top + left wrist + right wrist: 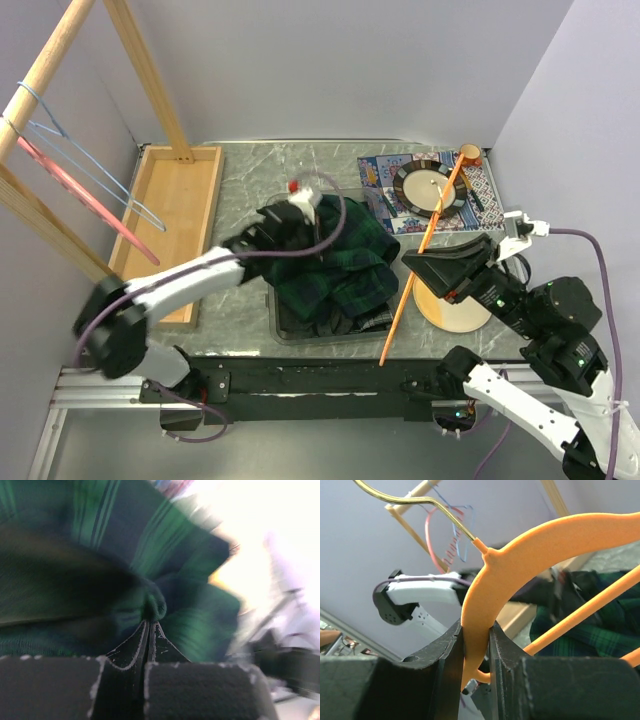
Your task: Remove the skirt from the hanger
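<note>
Pinching the crumpled green plaid skirt (335, 265), left gripper (300, 215); right gripper (475, 645) clamps the orange hanger (520, 555).

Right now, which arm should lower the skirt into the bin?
Left. Its pincer is already shut on the skirt, over the bin. The right pincer is clamped on the orange hanger.

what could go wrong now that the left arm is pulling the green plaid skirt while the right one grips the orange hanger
The left gripper pinches only a small fold of the green plaid skirt, so the fabric could slip free. The right gripper clamps the orange plastic hanger on its curved shoulder, so a tug might twist it. The hanger's far end lies over the round patterned plate and could knock it.
</note>
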Controlling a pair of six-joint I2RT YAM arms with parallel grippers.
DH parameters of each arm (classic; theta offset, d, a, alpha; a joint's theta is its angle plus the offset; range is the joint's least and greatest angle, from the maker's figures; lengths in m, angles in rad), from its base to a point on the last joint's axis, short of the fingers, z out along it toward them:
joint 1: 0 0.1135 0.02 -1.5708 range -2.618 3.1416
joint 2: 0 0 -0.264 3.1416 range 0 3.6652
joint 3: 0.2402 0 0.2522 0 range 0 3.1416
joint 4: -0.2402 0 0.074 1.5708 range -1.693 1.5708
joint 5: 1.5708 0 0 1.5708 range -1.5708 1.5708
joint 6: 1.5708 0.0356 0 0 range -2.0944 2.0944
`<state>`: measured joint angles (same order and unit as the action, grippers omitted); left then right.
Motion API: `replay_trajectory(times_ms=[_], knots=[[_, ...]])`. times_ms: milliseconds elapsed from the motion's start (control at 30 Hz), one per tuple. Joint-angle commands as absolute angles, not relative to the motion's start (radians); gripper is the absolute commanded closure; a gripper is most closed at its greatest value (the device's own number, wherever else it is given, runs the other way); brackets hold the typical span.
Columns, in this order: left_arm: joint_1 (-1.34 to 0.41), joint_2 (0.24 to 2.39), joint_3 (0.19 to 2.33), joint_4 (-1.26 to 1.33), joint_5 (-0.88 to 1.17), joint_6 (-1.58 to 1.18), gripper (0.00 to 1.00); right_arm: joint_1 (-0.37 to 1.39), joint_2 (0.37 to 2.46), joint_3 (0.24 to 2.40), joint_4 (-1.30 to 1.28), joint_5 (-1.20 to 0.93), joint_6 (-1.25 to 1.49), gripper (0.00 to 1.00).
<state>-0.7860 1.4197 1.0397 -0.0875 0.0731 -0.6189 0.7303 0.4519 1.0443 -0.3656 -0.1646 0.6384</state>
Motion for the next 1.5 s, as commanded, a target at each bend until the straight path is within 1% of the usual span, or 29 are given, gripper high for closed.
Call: replay_trajectory(times_ms=[0,67,133,167,200,233,267,333,367,433,467,567,700,800,833,900,933,967,1033,1067,1100,1133,1233,1300,1467], knots=[[-0.848,1.613,0.939,0.025,0.003,-0.651,0.99,0.729,0.433,1.014,-0.310,-0.144,0.646,1.00],[-0.870,1.643,0.994,-0.038,0.003,-0.637,0.99,0.729,0.436,1.012,-0.316,-0.147,0.644,1.00],[-0.887,1.617,1.040,-0.064,-0.027,-0.630,0.99,0.729,0.436,1.017,-0.322,-0.144,0.641,1.00],[-0.888,1.588,1.057,-0.095,-0.038,-0.630,0.96,0.729,0.434,1.019,-0.319,-0.141,0.643,1.00],[-0.888,1.576,1.081,-0.127,-0.043,-0.626,0.88,0.729,0.434,1.019,-0.318,-0.140,0.644,1.00],[-0.888,1.565,1.138,-0.158,-0.054,-0.618,0.77,0.729,0.433,1.019,-0.314,-0.141,0.646,1.00],[-0.888,1.546,1.164,-0.220,-0.052,-0.611,0.58,0.729,0.433,1.019,-0.313,-0.144,0.647,1.00],[-0.888,1.519,1.224,-0.267,-0.066,-0.595,0.42,0.729,0.436,1.019,-0.311,-0.152,0.652,1.00],[-0.888,1.482,1.236,-0.294,-0.078,-0.594,0.31,0.729,0.436,1.019,-0.310,-0.152,0.653,1.00],[-0.888,1.438,1.261,-0.311,-0.090,-0.581,0.26,0.729,0.436,1.019,-0.298,-0.153,0.664,1.00],[-0.887,1.396,1.265,-0.316,-0.094,-0.574,0.21,0.729,0.437,1.019,-0.290,-0.155,0.670,1.00],[-0.887,1.324,1.304,-0.344,-0.057,-0.517,0.17,0.729,0.456,1.031,-0.246,-0.189,0.698,1.00],[-0.887,1.250,1.368,-0.396,0.056,-0.433,0.16,0.729,0.511,1.071,-0.230,-0.218,0.704,1.00],[-0.887,1.197,1.414,-0.434,0.263,-0.382,0.17,0.729,0.549,1.088,-0.235,-0.195,0.660,1.00],[-0.887,1.166,1.411,-0.416,0.388,-0.376,0.17,0.730,0.564,1.092,-0.221,-0.195,0.651,1.00],[-0.887,1.131,1.372,-0.356,0.486,-0.405,0.17,0.729,0.580,1.091,-0.163,-0.202,0.641,1.00],[-0.887,1.100,1.355,-0.321,0.574,-0.428,0.17,0.729,0.603,1.092,-0.144,-0.207,0.641,1.00],[-0.887,1.088,1.339,-0.239,0.606,-0.477,0.17,0.727,0.621,1.094,-0.132,-0.224,0.640,1.00],[-0.887,1.056,1.293,-0.158,0.682,-0.540,0.18,0.727,0.679,1.111,-0.109,-0.248,0.635,1.00],[-0.888,1.045,1.270,-0.018,0.769,-0.625,0.17,0.726,0.695,1.112,-0.095,-0.261,0.632,1.00],[-0.888,1.037,1.229,0.048,0.810,-0.671,0.17,0.724,0.707,1.111,-0.057,-0.282,0.638,1.00],[-0.890,1.034,1.223,0.089,0.836,-0.702,0.17,0.721,0.727,1.108,-0.032,-0.293,0.647,1.00],[-0.905,1.037,1.249,0.014,0.812,-0.666,0.16,0.703,0.768,1.120,0.044,-0.340,0.683,1.00],[-0.911,1.040,1.238,0.008,0.804,-0.649,0.16,0.693,0.796,1.146,0.084,-0.373,0.710,1.00],[-0.936,1.071,1.221,0.002,0.793,-0.637,0.19,0.654,0.860,1.151,0.195,-0.439,0.797,1.00]])
